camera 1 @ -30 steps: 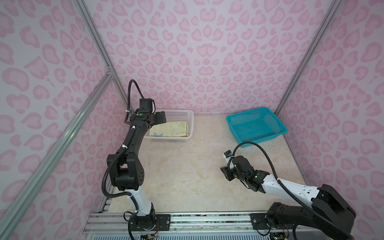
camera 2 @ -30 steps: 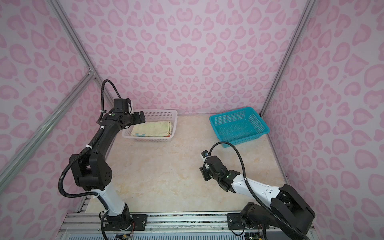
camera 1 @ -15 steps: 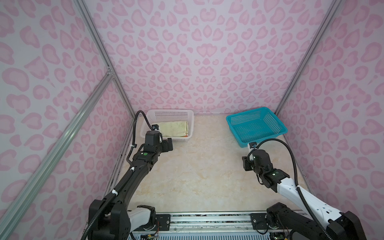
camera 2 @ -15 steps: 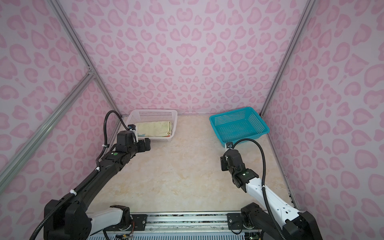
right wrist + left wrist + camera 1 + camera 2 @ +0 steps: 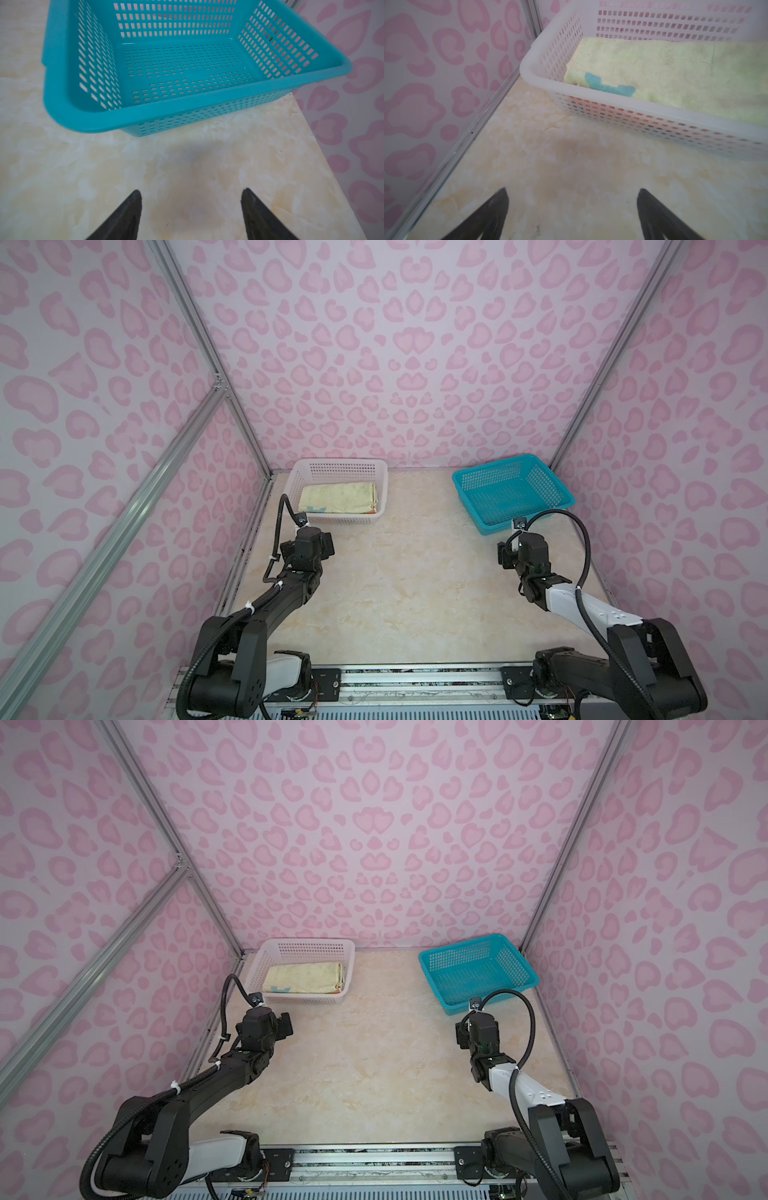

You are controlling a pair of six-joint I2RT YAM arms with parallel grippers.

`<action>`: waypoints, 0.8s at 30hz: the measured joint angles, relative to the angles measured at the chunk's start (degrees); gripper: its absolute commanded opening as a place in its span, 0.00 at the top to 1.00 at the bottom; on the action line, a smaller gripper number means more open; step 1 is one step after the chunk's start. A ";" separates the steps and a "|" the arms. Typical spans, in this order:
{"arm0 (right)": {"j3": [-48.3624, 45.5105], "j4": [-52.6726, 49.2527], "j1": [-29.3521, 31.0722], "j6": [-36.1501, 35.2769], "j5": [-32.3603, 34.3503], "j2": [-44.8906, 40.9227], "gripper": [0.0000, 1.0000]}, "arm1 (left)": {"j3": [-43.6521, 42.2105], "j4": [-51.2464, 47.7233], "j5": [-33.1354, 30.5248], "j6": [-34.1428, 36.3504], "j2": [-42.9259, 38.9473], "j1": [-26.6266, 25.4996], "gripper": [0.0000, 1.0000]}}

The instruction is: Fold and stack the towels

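Note:
The towels (image 5: 337, 497) (image 5: 305, 977) lie folded in a stack inside the white basket (image 5: 345, 519) (image 5: 305, 999). The top one (image 5: 675, 72) is pale yellow with a teal patch, and orange shows through the basket wall (image 5: 591, 91) below it. My left gripper (image 5: 572, 190) (image 5: 311, 545) (image 5: 270, 1025) hovers over the table just in front of that basket, open and empty. My right gripper (image 5: 191, 191) (image 5: 521, 549) (image 5: 478, 1029) is open and empty in front of the teal basket (image 5: 145, 116).
The teal basket (image 5: 494, 475) (image 5: 465, 957) at the back right holds nothing. The marble-patterned table (image 5: 415, 572) spreads bare between the two arms. Pink patterned walls with metal rails (image 5: 124, 522) close in the left, back and right sides.
The left gripper drew back from above the white basket to the table in front of it. The right gripper swung from mid-table to the teal basket's front and opened wider.

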 measured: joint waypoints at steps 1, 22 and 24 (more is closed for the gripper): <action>-0.37 2.27 -0.42 -0.55 0.00 1.57 0.14 | -0.72 2.25 -0.46 0.15 0.76 0.31 0.02; -1.86 27.69 -4.35 -4.26 -4.83 15.80 0.00 | -7.06 31.91 -0.42 -0.37 13.90 4.26 0.02; -1.90 28.41 -4.28 -4.07 -5.60 16.09 0.00 | -7.06 31.71 -0.42 -0.37 13.90 4.24 0.02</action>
